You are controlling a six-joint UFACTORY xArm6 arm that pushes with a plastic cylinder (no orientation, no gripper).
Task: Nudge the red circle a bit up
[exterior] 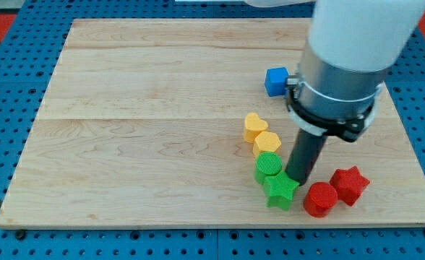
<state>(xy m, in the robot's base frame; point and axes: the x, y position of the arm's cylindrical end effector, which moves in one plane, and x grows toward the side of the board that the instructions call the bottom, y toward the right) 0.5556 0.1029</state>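
One red circle (319,198) right of my tip (297,179) (near)

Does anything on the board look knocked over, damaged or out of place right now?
Nothing stands out. All blocks sit flat on the wooden board, none off its edge. My tip stands between the green star and the red circle, just up-left of the circle. The red star touches the circle's right side.
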